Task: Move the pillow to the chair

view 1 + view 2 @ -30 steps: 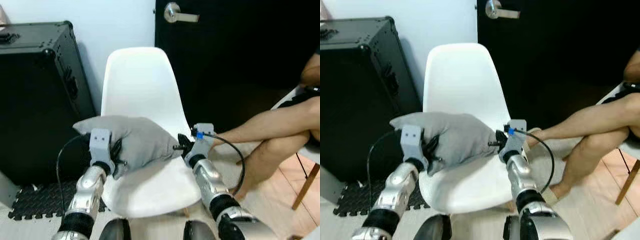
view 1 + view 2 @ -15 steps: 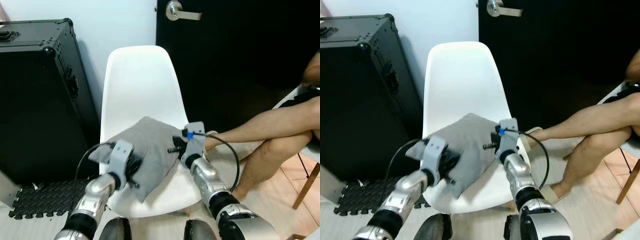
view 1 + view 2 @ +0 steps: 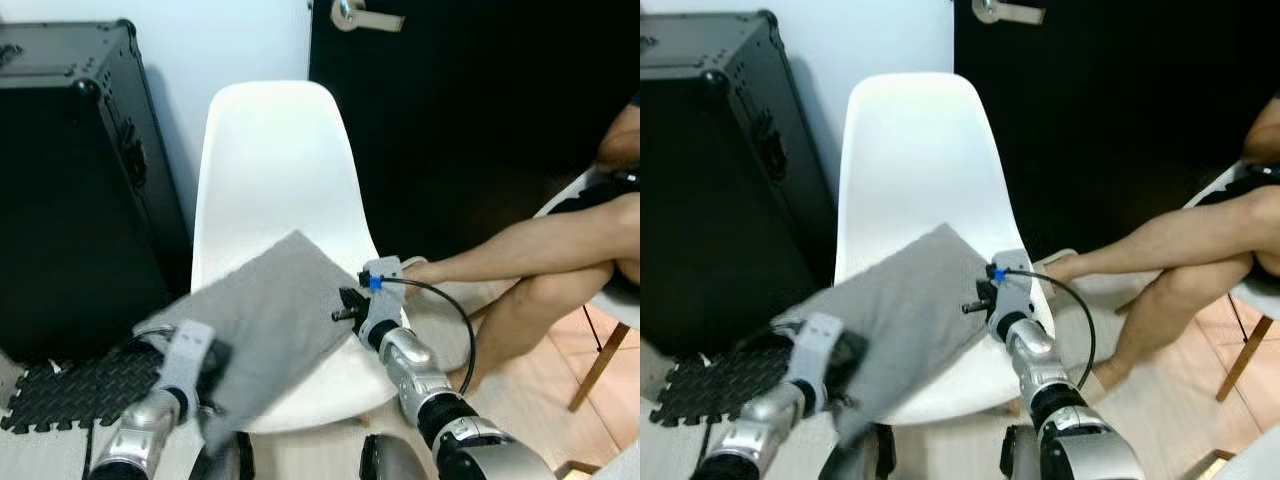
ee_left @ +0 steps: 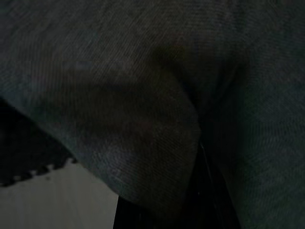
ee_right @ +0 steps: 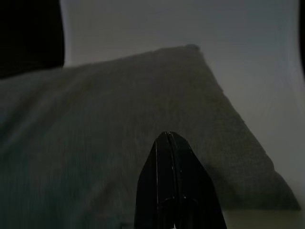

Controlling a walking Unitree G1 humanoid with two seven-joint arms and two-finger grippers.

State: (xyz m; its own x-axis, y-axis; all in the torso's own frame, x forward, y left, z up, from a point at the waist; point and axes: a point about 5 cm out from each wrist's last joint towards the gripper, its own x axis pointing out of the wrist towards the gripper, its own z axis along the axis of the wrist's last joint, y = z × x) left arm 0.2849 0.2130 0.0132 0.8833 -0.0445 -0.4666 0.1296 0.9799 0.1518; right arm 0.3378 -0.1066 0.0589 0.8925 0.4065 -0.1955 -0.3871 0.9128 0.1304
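Step in hand, as I judge it: setting down. The flat grey fabric pillow lies across the seat of the white moulded plastic chair, one corner toward the backrest, but its near-left part hangs off the seat's front-left edge rather than resting on it.

My left gripper sits at that overhanging corner, low and off the seat. In the left wrist view grey cloth crowds right up against the camera and folds around a dark finger; the fabric looks bunched there, so I take it I am pinching the pillow, though the blur leaves some doubt.

My right gripper is at the pillow's right edge, above the seat. In the right wrist view its two black fingers are pressed together with nothing between them, their tips over the cloth; whether they touch it I cannot tell.

Next move, by my reckoning: carry the left corner up and inward so the whole pillow is borne by the seat, then let go. Released as it lies, the hanging part might drag it off.

Nearby: a black hard case left of the chair, a black door behind, a seated person's legs to my right.
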